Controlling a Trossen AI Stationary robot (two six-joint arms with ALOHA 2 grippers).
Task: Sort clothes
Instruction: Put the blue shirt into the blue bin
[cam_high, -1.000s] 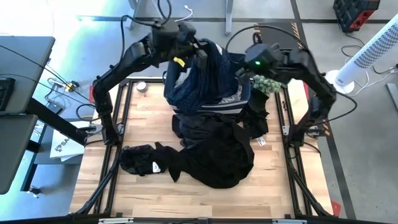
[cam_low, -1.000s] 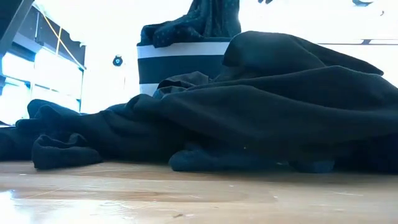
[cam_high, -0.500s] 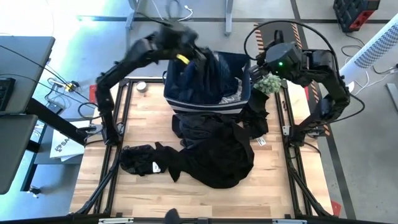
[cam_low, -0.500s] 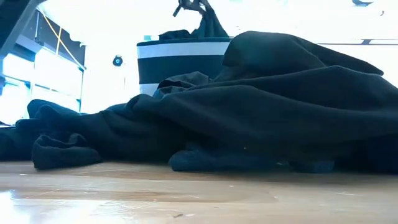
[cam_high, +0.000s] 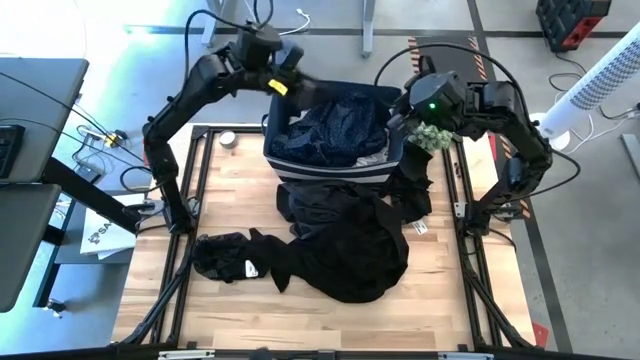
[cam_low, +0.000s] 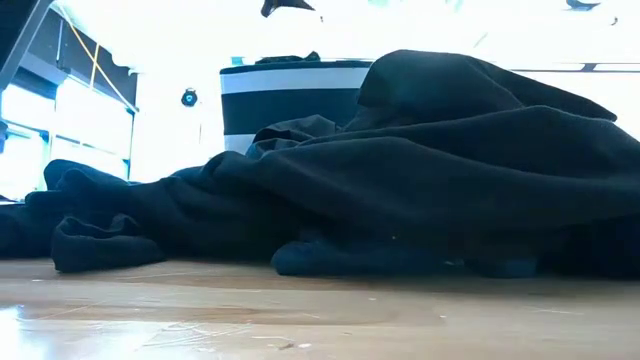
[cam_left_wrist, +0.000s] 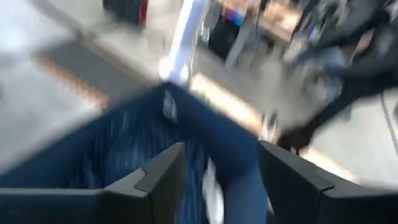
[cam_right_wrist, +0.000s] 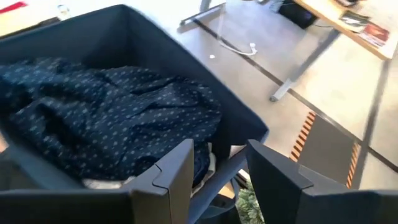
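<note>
A navy garment with white dots (cam_high: 335, 128) (cam_right_wrist: 106, 118) lies crumpled in the dark blue bin (cam_high: 330, 172) (cam_low: 290, 95), on top of white cloth (cam_high: 375, 157). My left gripper (cam_high: 290, 82) (cam_left_wrist: 221, 165) hovers open over the bin's far left corner with nothing between its fingers. My right gripper (cam_high: 415, 112) (cam_right_wrist: 217, 168) stands open above the bin's right wall, also holding nothing. A large heap of black clothes (cam_high: 345, 240) (cam_low: 420, 170) lies on the table in front of the bin, leaning against its near wall.
A smaller black garment (cam_high: 225, 258) lies at the heap's left on the wooden table (cam_high: 240, 190). A green tuft (cam_high: 430, 135) sits by the bin's right side under the right arm. A small round thing (cam_high: 228, 140) lies left of the bin.
My left gripper has let go of the navy dotted garment, which hung raised over the bin and has dropped in, now lying crumpled inside. The gripper has then drawn back toward the bin's far left corner and turned. My right arm has shifted only slightly.
</note>
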